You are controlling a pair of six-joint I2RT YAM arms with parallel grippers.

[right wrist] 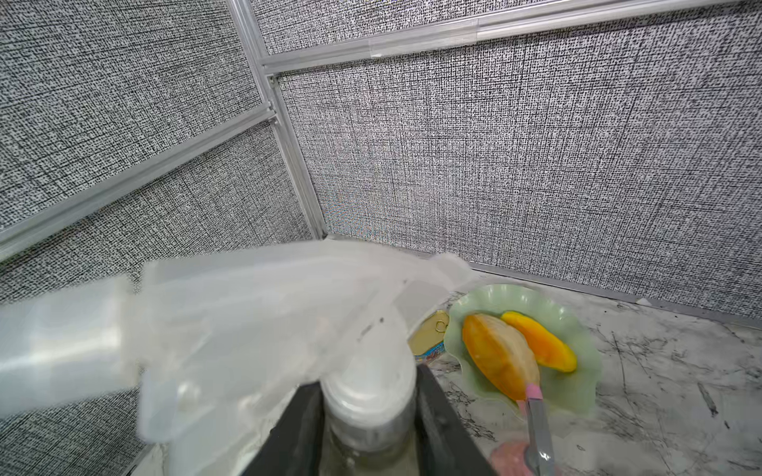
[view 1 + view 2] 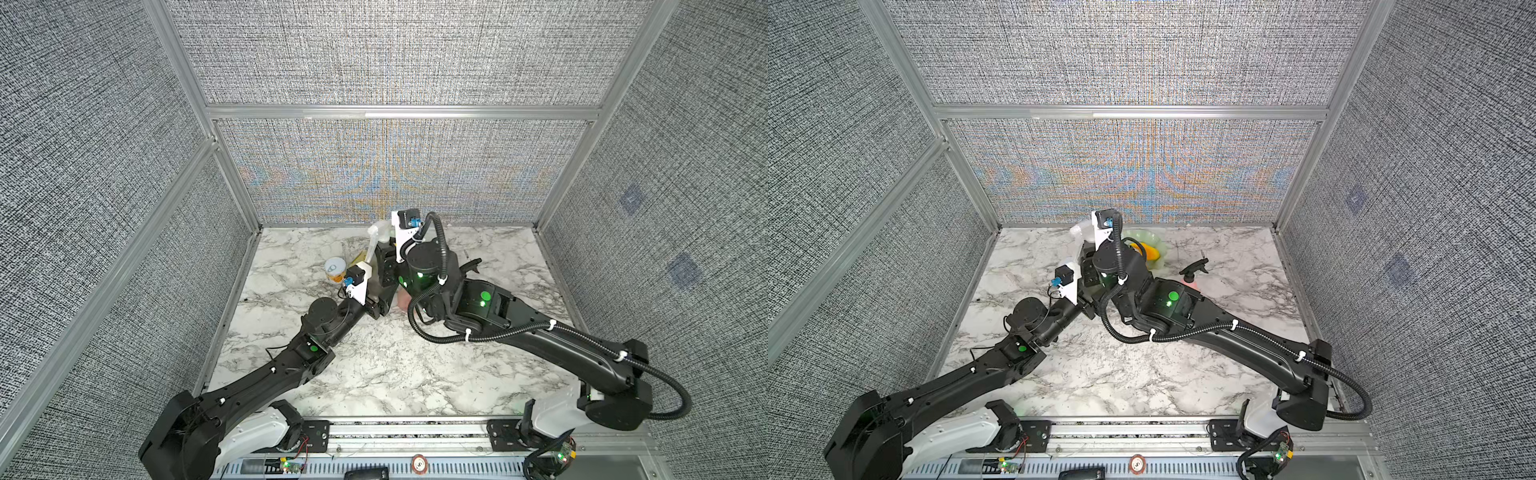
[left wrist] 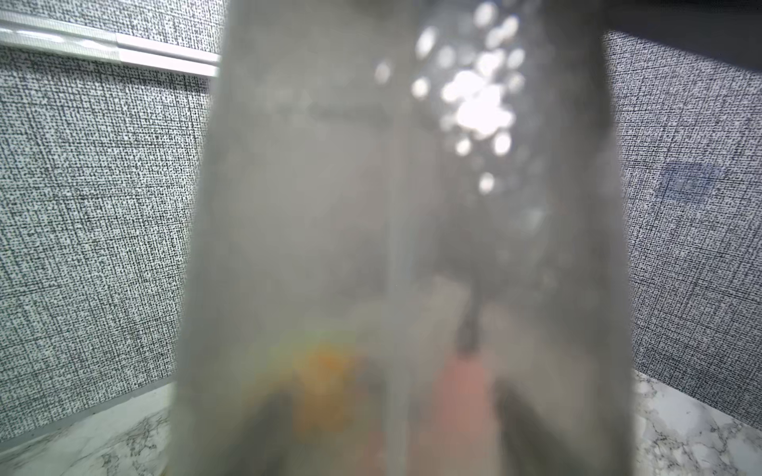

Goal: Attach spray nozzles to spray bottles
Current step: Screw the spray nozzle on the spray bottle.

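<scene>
My left gripper [image 2: 376, 297] is shut on the body of a smoky grey translucent spray bottle [image 2: 372, 270], held upright at the back of the table. In the left wrist view the bottle [image 3: 404, 247] fills the picture as a blur. A pale whitish-clear spray nozzle [image 2: 376, 230] [image 1: 255, 313] sits on its neck. My right gripper [image 1: 369, 395] [image 2: 381, 249] is shut on that nozzle's white collar, one black finger on each side. A black spray nozzle [image 2: 1194, 268] tops a pink bottle [image 2: 1192, 284] to the right. A grey-and-pink nozzle [image 1: 536, 412] shows above another pink bottle [image 1: 511, 457].
A pale green wavy dish [image 2: 1156, 241] [image 1: 577, 329] with two orange fruit slices lies by the back wall. A tin can [image 2: 336, 268] stands left of the held bottle, and a gold-lidded tin [image 1: 429, 334] lies beside the dish. Fabric walls close three sides.
</scene>
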